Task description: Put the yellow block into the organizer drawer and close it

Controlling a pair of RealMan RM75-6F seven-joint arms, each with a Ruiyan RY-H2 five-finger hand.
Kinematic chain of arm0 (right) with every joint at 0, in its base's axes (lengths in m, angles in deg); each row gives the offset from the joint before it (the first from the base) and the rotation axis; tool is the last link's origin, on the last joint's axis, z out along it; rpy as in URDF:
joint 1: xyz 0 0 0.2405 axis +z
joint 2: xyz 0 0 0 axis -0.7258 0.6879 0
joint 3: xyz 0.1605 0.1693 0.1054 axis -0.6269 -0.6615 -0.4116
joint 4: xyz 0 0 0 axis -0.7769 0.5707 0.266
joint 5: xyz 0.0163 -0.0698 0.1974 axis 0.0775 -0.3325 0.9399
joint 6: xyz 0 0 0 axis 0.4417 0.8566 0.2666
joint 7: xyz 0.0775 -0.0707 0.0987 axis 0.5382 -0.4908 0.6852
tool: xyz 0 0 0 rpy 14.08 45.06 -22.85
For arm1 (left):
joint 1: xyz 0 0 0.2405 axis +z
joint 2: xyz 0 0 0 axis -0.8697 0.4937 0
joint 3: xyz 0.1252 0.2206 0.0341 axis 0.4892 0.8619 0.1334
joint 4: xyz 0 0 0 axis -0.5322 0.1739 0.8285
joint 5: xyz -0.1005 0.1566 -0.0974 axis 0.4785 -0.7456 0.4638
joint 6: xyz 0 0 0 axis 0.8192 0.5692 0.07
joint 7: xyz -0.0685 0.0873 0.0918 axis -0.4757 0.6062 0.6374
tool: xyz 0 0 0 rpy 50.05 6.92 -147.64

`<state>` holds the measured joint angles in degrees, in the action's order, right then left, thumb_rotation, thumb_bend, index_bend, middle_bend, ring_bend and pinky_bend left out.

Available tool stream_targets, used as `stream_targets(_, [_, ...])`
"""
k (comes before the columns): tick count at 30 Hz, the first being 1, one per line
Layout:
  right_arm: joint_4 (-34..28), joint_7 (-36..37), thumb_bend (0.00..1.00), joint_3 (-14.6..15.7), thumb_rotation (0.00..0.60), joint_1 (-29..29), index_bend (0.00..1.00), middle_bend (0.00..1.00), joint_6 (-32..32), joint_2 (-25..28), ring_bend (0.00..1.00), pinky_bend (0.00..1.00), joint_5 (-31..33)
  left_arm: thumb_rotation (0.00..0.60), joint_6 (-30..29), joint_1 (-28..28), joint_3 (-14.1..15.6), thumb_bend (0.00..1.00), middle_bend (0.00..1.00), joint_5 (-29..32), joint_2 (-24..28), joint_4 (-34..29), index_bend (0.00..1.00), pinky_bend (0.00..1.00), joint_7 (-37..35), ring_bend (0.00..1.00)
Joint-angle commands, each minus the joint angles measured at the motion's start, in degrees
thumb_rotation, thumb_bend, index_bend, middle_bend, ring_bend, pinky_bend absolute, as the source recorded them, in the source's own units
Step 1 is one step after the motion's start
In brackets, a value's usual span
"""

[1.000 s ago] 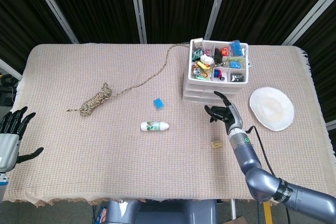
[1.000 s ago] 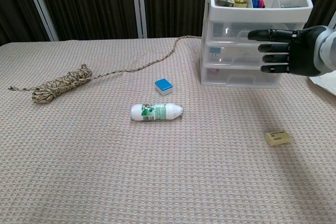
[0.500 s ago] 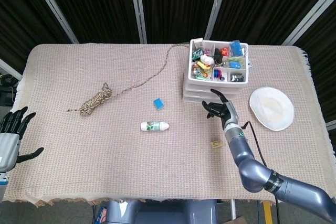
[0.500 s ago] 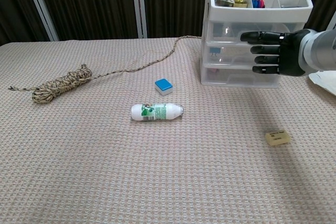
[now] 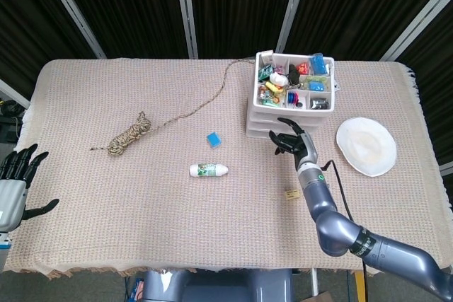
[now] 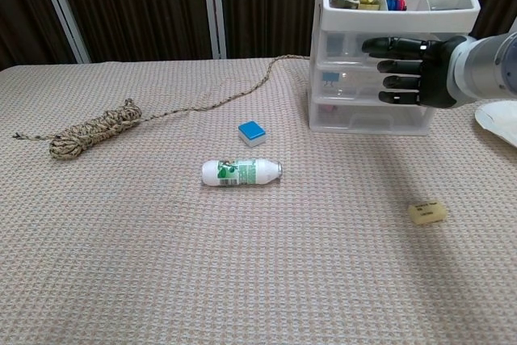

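Over the last second the right hand [image 6: 408, 70] had been carried further from the near edge and a little to the left, until it stood close against the front of the organizer [image 6: 393, 46]; whether contact had been made could not be told. Its fingers [image 6: 386, 44] were held spread and extended, with nothing between them, and were pointed to the left across the clear drawer fronts. In the head view the same hand [image 5: 290, 141] was seen just in front of the lowest drawers, with the forearm trailing toward the near right corner.

The yellow block [image 6: 426, 212] had been left where it lay, on the cloth near the right side, well apart from the hand and nearer than the organizer. In the head view it [image 5: 291, 193] was seen just beside the forearm. All the drawers appeared pushed in, and the top tray was crowded with small coloured items.

The left hand [image 5: 15, 175] was kept at the near left edge of the table [image 5: 127, 196], its fingers parted and nothing held.

Elsewhere a small white bottle [image 6: 240, 172] was lying on its side near the centre, a blue block [image 6: 252, 132] just beyond it, a coil of rope [image 6: 93, 132] at the left with its tail running toward the organizer, and a white plate [image 5: 365, 146] at the right.
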<state>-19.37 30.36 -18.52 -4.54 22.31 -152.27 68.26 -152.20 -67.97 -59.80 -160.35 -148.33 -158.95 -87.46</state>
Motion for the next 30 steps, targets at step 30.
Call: stream_targets(30, [3.36,-4.02,0.24,-3.04,0.6,1.72,0.3,0.84,-0.03,-3.63,0.83,0.66,4.15,0.6,0.23,-0.09,0.05,0.16,0.0,0.02,0.09,0.0,0.11,0.0,-0.26,0.0])
